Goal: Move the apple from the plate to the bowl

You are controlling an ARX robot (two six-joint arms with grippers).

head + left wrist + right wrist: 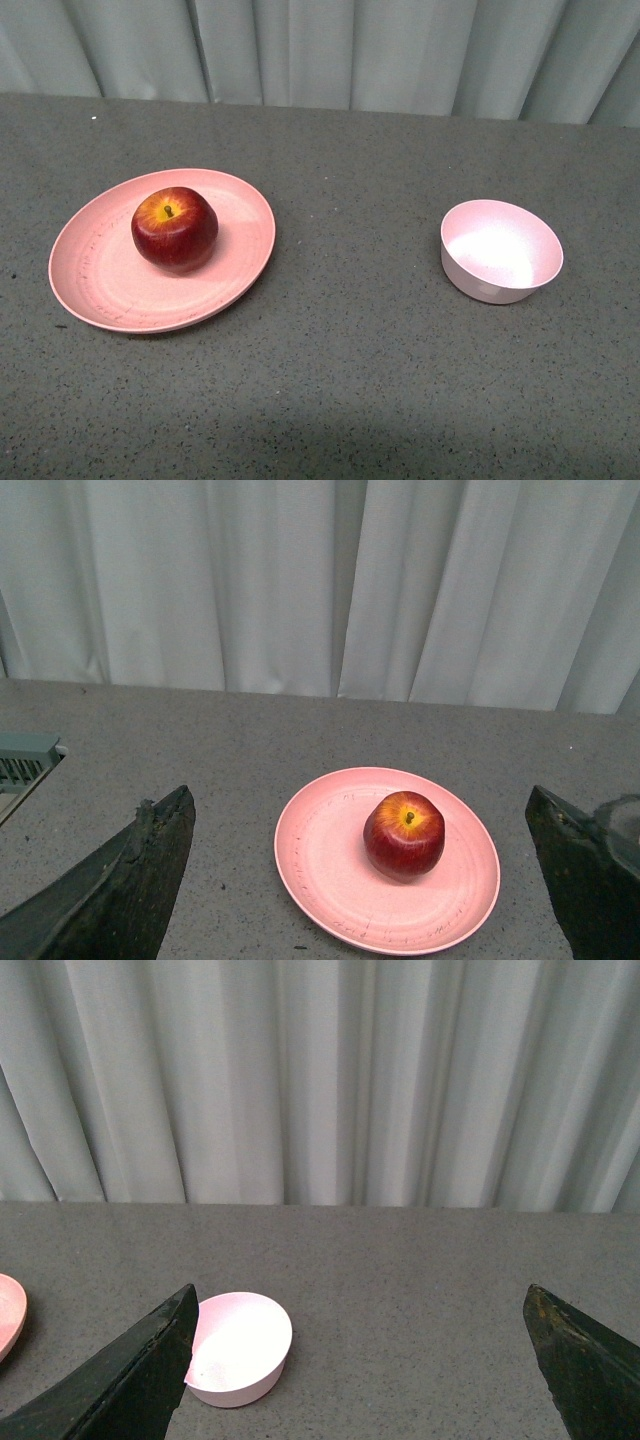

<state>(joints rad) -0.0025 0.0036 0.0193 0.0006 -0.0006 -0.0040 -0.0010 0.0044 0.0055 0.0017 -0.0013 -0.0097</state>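
Apple (174, 229) sits on the plate (100, 285), stem up, a bit toward 1 o'clock of the plate's centre. In the front view the plate is at approx 9 o'clock on the table (350, 390) and the bowl (482, 285) at 3 o'clock, well apart, w/ nothing visible in it.

Handling, as a guess: apple looks firm and glossy, so prob. slick and fairly weighty for its size. It's round, so it could roll on the shallow plate if nudged. Best hold is across the widest part, at 3 and 9 o'clock either side of the stem, from above. Bowl is only just wider than the apple and looks light, so a sloppy drop may tip or shift it.

Left gripper (357, 792) has its fingers spread wide, holding nothing, apple and plate framed between them but not touched. Right gripper (359, 1288) is likewise spread and bare, bowl near one finger.

Hard to see: neither arm shows in the front view. Fingers are cut off by the frame edges in both wrist views. Bowl's inside is washed out by glare. A grey ribbed object (25, 760) is cut off at the edge of the left wrist view; can't tell what it is.
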